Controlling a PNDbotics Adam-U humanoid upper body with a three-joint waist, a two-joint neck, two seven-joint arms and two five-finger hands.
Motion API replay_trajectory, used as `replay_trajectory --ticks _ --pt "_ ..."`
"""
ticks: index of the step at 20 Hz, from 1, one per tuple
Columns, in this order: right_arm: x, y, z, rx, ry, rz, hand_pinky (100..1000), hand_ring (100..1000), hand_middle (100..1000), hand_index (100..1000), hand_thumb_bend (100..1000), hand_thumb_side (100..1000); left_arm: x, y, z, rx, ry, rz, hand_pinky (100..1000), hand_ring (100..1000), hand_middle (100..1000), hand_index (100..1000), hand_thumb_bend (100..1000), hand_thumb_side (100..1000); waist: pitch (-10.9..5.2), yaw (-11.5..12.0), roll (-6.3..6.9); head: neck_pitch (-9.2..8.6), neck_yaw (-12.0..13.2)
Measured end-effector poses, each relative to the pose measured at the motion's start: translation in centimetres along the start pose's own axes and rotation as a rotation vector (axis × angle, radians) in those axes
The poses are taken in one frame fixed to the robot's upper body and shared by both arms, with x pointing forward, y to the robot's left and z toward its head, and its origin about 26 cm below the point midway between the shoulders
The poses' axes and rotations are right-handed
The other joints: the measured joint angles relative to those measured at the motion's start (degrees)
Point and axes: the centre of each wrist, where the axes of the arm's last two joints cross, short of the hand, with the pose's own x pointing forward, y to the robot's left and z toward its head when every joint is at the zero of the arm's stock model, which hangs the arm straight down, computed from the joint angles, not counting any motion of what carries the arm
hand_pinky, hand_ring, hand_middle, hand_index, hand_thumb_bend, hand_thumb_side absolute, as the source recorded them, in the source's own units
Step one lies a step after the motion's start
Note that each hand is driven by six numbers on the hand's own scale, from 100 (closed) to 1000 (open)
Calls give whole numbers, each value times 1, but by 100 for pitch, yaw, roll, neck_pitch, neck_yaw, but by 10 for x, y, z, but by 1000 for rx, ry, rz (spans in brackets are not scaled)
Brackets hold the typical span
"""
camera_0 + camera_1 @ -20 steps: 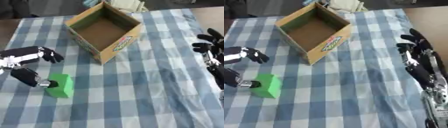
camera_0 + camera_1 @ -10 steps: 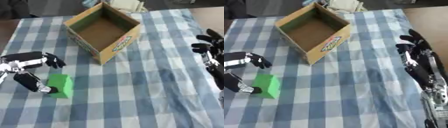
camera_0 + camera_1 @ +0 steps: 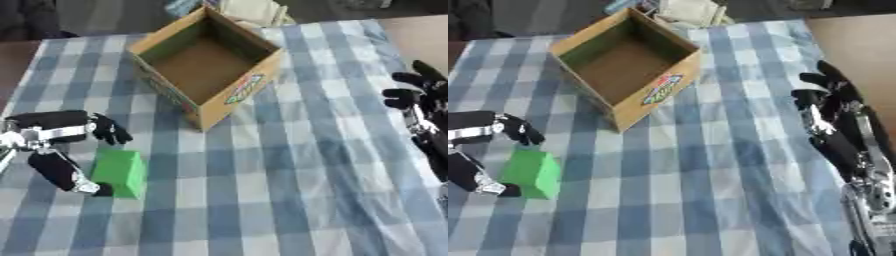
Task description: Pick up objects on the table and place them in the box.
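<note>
The left hand (image 3: 61, 145) sits at the left edge of the table, its fingers and thumb spread apart around the left side of a green block (image 3: 121, 172): the upper fingers (image 3: 109, 132) reach over just above the block's top edge, while the thumb (image 3: 66, 175) angles down with its tip touching or very nearly touching the block's lower left corner. The hand is spread wide and not closed on the block; the block stands on the cloth, tilted a little, and is not lifted. The right hand (image 3: 833, 115) rests at the right edge of the table, fingers up and relaxed, holding nothing and well apart from everything else. The table is covered with a blue and white checked cloth (image 3: 289, 190), wrinkled in its lower right part. The cardboard box (image 3: 210, 65) stands open toward the far middle of the cloth, turned so 1 corner points at the robot, with a colourful label on its right front wall; its inside looks bare brown. The green block lies nearer than the box and to its left, apart from it. Behind the box, at the far edge, lies a pale object (image 3: 254, 11) that is too unclear to identify.
</note>
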Motion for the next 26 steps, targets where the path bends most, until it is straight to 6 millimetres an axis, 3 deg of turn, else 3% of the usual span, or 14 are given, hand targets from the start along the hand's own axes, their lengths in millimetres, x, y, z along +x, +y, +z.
replay_trajectory --ticks 20,26 --pt "-1 0 1 1 5 0 765 762 818 974 109 501 -6 -10 -13 -35 47 -42 783 743 724 869 606 333 2 -2 -11 0 0" --pt "-1 0 1 2 5 0 766 762 818 974 107 503 -11 -13 -16 -21 67 -61 716 664 629 801 576 252 2 -4 -13 0 -5"
